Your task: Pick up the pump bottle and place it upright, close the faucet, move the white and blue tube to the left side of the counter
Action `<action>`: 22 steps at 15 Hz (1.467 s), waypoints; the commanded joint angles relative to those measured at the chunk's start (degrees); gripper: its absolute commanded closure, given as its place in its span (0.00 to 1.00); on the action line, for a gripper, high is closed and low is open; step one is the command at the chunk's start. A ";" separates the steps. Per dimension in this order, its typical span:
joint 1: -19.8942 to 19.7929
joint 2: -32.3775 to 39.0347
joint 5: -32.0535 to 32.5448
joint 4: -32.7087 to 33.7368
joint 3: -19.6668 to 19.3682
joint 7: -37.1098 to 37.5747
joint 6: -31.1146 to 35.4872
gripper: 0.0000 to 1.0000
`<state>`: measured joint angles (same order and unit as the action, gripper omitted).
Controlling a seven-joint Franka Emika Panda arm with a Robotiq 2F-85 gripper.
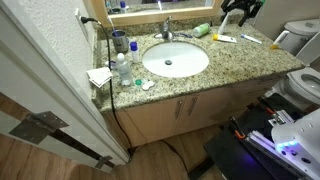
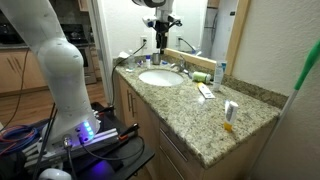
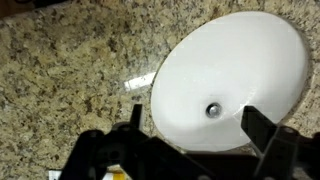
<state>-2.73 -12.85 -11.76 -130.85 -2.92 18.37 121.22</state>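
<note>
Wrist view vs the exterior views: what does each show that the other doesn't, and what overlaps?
Wrist only: the claw, dark fingers spread open, close up. Exterior only: the chrome curved faucet, the small light-green pump bottle, the long white and blue tube, the white robot arm. Shared: the oval white sink basin and speckled beige granite counter.

Clear water bottle [image 1: 122,68], toilet [image 1: 300,40], white cloth [image 1: 99,76]
</note>
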 commanded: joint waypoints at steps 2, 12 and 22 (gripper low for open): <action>-2.07 6.80 -0.41 4.16 -0.12 8.21 0.80 0.00; -4.49 19.75 -8.00 19.10 -5.32 14.54 0.64 0.00; -4.30 35.50 -5.93 34.56 -6.30 33.26 12.82 0.00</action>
<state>-7.10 18.62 -16.56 -102.41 -9.31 48.73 133.43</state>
